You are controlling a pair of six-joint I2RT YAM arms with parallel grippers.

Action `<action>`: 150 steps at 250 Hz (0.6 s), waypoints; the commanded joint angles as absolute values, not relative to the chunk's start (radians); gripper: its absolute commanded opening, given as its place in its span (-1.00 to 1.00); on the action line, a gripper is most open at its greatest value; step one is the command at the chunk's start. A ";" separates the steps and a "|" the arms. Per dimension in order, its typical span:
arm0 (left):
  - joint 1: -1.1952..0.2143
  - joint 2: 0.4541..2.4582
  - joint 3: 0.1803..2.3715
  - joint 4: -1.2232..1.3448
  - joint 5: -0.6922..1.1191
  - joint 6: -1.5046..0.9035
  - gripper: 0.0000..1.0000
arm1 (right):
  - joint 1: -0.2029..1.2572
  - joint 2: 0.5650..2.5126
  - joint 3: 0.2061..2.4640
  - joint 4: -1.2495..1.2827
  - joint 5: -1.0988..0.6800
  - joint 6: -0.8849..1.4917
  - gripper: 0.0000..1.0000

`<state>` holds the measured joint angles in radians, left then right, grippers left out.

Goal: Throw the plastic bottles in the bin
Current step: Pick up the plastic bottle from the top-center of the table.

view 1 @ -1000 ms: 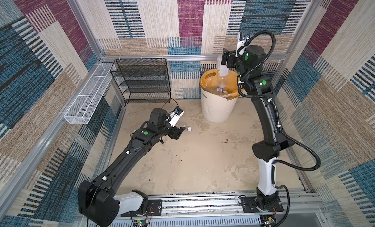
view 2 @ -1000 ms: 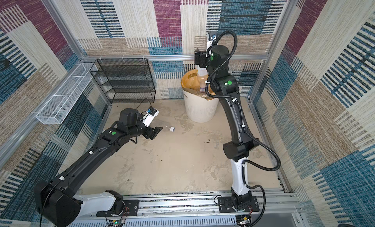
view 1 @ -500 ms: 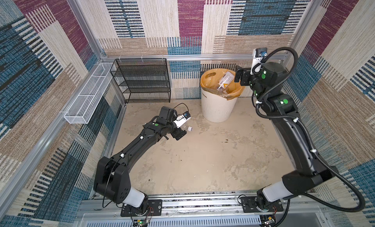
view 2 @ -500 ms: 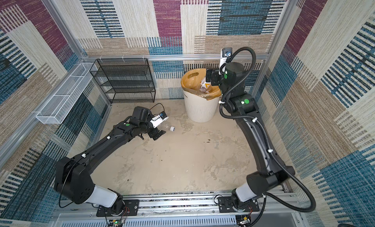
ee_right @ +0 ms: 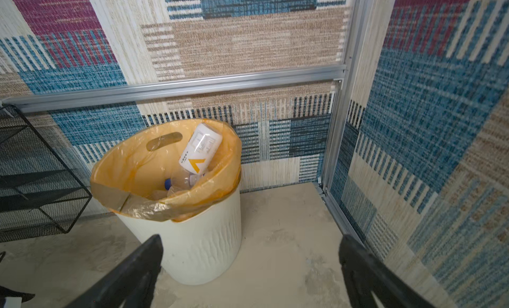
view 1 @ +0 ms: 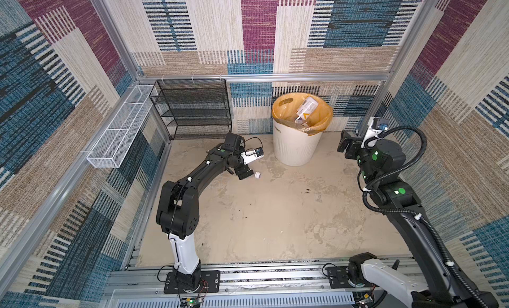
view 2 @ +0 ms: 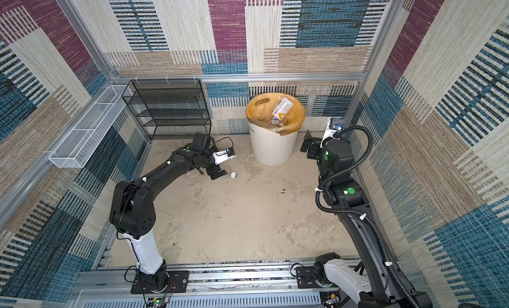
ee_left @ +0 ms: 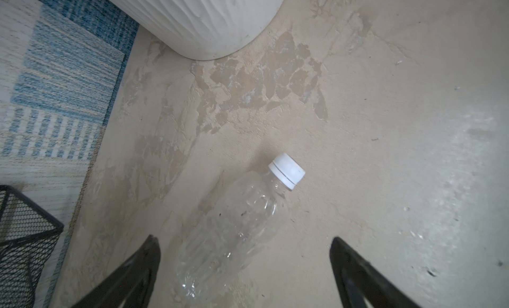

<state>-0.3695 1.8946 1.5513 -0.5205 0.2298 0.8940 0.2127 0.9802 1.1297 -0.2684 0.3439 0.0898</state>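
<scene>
**One bottle down, both grippers empty**

A clear plastic bottle with a white cap (ee_left: 234, 226) lies on its side on the beige floor (ee_left: 385, 127), near the foot of the round white ribbed plastic bin with an orange liner (view 1: 294, 152). Its long axis runs out from the left gripper (ee_left: 243, 241), cap end pointing away. That arm reaches low and forward, its fingers (ee_left: 137, 268) spread wide either side of the base, gripping nothing. The right gripper (ee_right: 251, 239), raised beside the bin and facing it, gapes empty. A white labelled bottle (ee_right: 201, 148) leans inside the bin.
</scene>
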 commanded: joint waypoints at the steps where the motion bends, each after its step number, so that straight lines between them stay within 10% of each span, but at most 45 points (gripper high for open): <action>1: -0.368 1.936 1.599 -0.600 0.275 1.012 0.95 | 0.193 0.940 1.062 -0.293 0.295 0.161 0.99; 150: -0.333 2.147 1.646 -0.585 0.178 1.147 0.85 | 0.160 0.956 1.021 -0.260 0.200 0.166 0.99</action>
<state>-0.3378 2.1361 1.6840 -0.5999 0.1875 1.1069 0.1612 0.9459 1.0210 -0.3038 0.2173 0.1562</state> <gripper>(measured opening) 0.946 0.992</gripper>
